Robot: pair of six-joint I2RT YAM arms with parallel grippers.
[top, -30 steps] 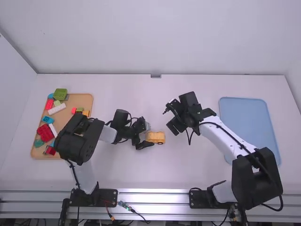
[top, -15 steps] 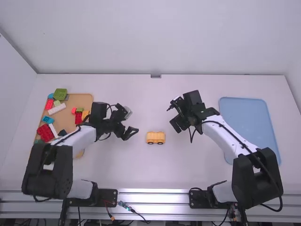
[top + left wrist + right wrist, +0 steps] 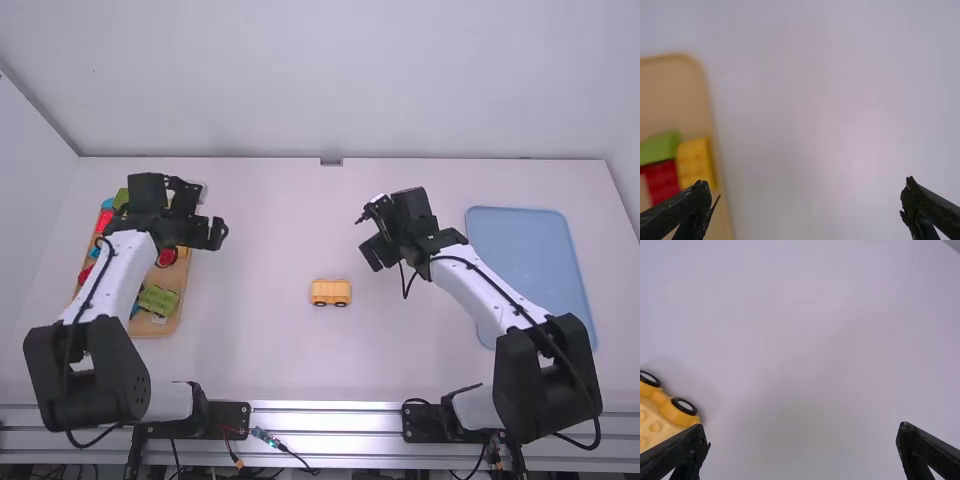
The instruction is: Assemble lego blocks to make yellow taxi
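A yellow wheeled piece (image 3: pixel 331 292) stands on the middle of the table; its studs and two black wheels show on the yellow piece (image 3: pixel 665 412) in the right wrist view. My left gripper (image 3: pixel 217 234) is over the right edge of the brick tray; in its wrist view the left gripper (image 3: pixel 807 205) is open and empty, beside a yellow brick (image 3: pixel 694 162) in the tray. My right gripper (image 3: pixel 376 251) hangs to the upper right of the wheeled piece; in its wrist view the right gripper (image 3: pixel 802 445) stands open with nothing between its fingers.
The tan tray (image 3: pixel 172 317) at the left holds several coloured bricks, among them a green brick (image 3: pixel 158 299) and a red brick (image 3: pixel 166 258), partly under the left arm. A blue tray (image 3: pixel 530 260) lies at the right.
My left gripper has left the wheeled piece and swung left and away from the camera to the tan tray. The wheeled piece stays in place. My right arm has barely shifted.
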